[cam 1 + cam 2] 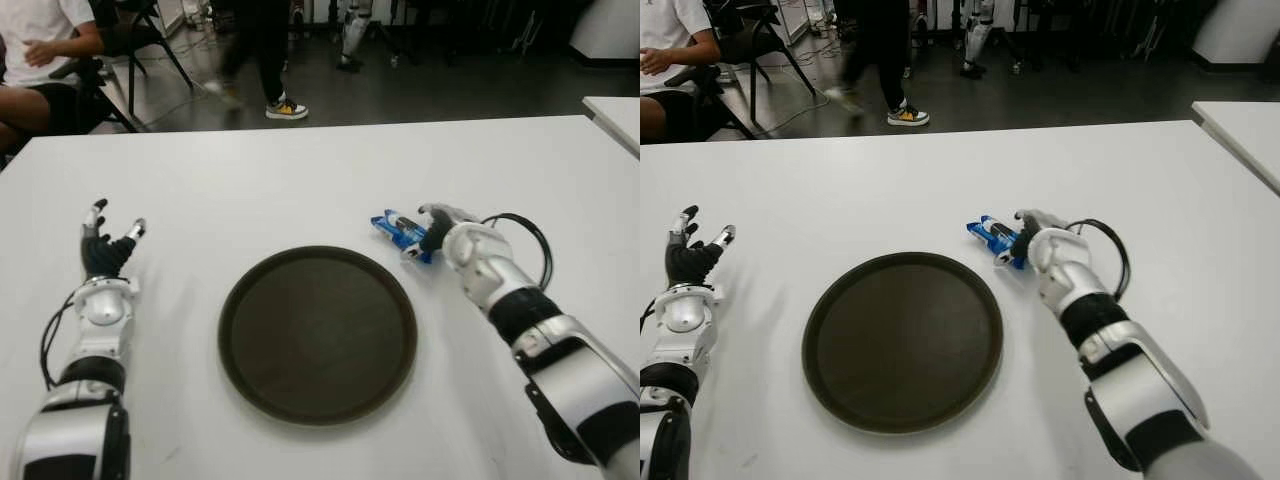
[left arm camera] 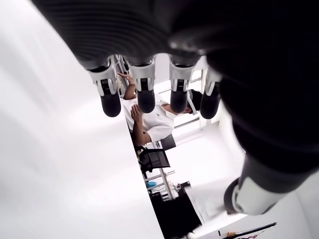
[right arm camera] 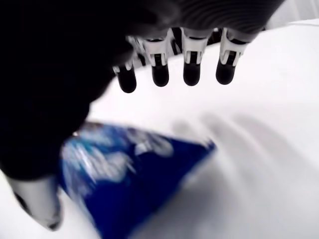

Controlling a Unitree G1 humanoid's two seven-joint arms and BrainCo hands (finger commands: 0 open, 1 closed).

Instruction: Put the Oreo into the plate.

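Note:
The Oreo packet (image 1: 394, 229) is blue and lies flat on the white table (image 1: 300, 180), just beyond the right rim of the round dark plate (image 1: 318, 335). My right hand (image 1: 432, 226) is over the packet's right end. In the right wrist view its fingers (image 3: 192, 69) reach out straight above the packet (image 3: 134, 179) while the thumb (image 3: 37, 204) sits beside it, so nothing is clasped. The plate holds nothing. My left hand (image 1: 108, 236) shows left of the plate with fingers relaxed and open, holding nothing.
A black cable loop (image 1: 530, 235) hangs at my right wrist. Beyond the table's far edge a seated person (image 1: 35, 50) and a chair (image 1: 130, 40) are at the left, and someone walks past (image 1: 265, 60). Another white table (image 1: 615, 115) stands at the right.

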